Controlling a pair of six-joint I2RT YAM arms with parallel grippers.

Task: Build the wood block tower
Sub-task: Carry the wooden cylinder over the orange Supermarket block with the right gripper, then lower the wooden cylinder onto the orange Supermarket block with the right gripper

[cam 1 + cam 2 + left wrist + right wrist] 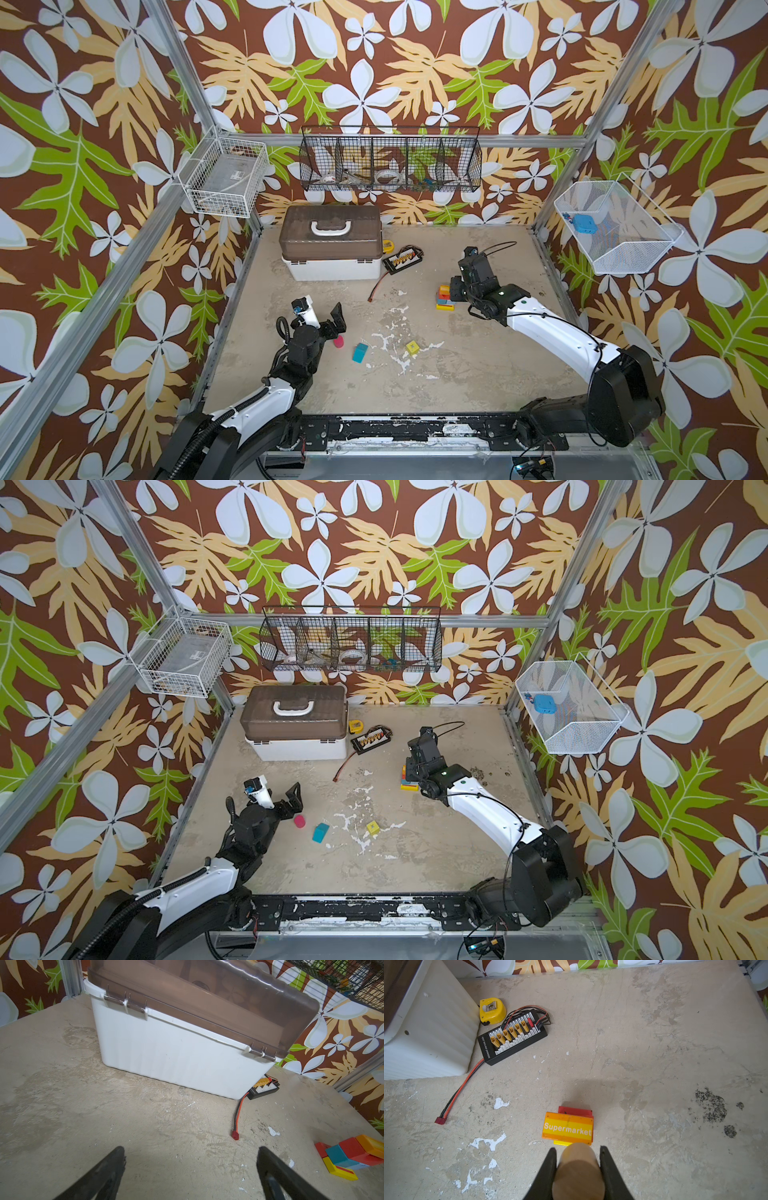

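**Wood cylinder poised at the tower's near edge**

The right gripper (578,1149) is clamped on a plain-wood cylinder (578,1172). The cylinder's long axis runs along the fingers, so it points the way the gripper points. Just ahead of its tip lies the tower's top piece, an orange "Supermarket" block (568,1128), with red and yellow layers showing beneath its edges. The wrist view puts the cylinder over the near edge of that block rather than its middle. I cannot tell whether it touches. The placement, as I judge it, turns on carrying the cylinder a little farther over the block and keeping it upright.

In both top views the tower (444,300) (409,786) stands on the right half of the counter (478,357), under the right arm's wrist and partly hidden by it. That arm is plainly the nearer one.

The left gripper (191,1150) has its jaws wide apart and empty, well away on the left. Loose blocks lie nearby:

- a pink cylinder (338,341) just beside it
- a teal block (360,352) to the right of that
- a yellow cube (412,347) farther right

A white case (331,245), a connector board (511,1041) with its red-and-black lead (440,1120), and a tape measure (492,1011) sit far-left of the tower. None of them stands in the way.
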